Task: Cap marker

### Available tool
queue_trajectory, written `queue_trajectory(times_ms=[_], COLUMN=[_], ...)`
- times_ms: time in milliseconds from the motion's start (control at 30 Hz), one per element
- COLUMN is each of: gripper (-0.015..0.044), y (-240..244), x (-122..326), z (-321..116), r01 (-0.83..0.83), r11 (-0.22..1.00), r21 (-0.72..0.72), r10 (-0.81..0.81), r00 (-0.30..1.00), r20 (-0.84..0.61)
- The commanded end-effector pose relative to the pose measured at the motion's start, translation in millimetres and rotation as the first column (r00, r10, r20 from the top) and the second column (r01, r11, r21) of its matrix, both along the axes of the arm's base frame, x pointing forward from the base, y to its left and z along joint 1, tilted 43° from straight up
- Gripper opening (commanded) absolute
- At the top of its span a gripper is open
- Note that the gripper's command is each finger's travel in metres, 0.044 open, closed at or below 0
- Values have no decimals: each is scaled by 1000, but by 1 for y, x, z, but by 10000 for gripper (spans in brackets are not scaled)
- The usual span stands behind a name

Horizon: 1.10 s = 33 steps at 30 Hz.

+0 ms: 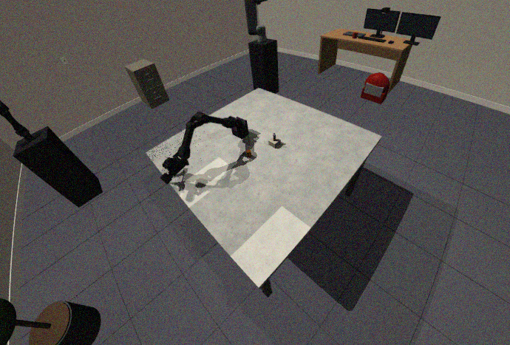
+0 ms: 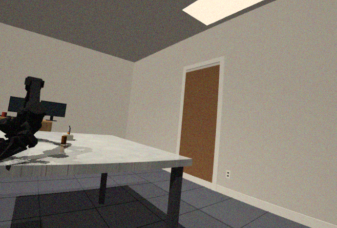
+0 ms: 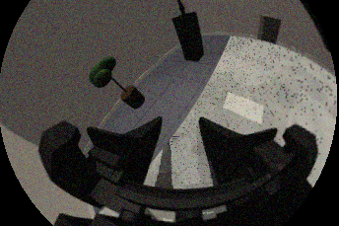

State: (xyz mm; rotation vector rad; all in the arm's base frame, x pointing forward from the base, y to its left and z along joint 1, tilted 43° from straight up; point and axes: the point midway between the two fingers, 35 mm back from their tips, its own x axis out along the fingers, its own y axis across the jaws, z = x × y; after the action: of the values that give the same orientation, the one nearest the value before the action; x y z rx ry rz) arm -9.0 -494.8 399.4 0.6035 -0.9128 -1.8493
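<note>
The marker [image 1: 274, 137] [image 2: 69, 130] stands upright in the pale holder block [image 1: 272, 143] [image 2: 69, 137] on the table, with its dark tip up and no cap on it. The orange cap [image 1: 248, 154] [image 2: 63, 139] stands upright on the table, apart from the block, in the arm's shadow. My gripper [image 1: 165, 177] [image 3: 180, 119] is partly open with nothing between its fingers. It hangs at the table's left edge, far from the cap and the marker, neither of which shows in the wrist view.
The arm's base [image 1: 239, 127] stands on the table behind the cap, and the arm arches from it to the left edge. The table [image 1: 329, 156] has bright light patches. Off the table are black pedestals [image 1: 263, 65] [image 3: 188, 36], a cabinet [image 1: 148, 83] and a desk [image 1: 370, 46].
</note>
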Motion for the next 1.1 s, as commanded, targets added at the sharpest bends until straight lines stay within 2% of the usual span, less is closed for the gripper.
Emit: queue_trajectory(times_ms=[0, 233, 433, 600, 833, 1067], gripper=[253, 253, 253, 253, 253, 253], y=[11, 53, 96, 155, 254, 354], x=[53, 165, 226, 274, 309, 301], z=[-5, -14, -57, -103, -164, -217], r01=[-120, -381, -490, -557, -552, -427], r11=[991, 916, 826, 695, 487, 317], r21=[52, 124, 278, 455, 677, 847], r10=[121, 387, 516, 641, 794, 908], r00=[993, 921, 856, 767, 603, 393], r20=[-17, -32, -24, -40, -81, -142])
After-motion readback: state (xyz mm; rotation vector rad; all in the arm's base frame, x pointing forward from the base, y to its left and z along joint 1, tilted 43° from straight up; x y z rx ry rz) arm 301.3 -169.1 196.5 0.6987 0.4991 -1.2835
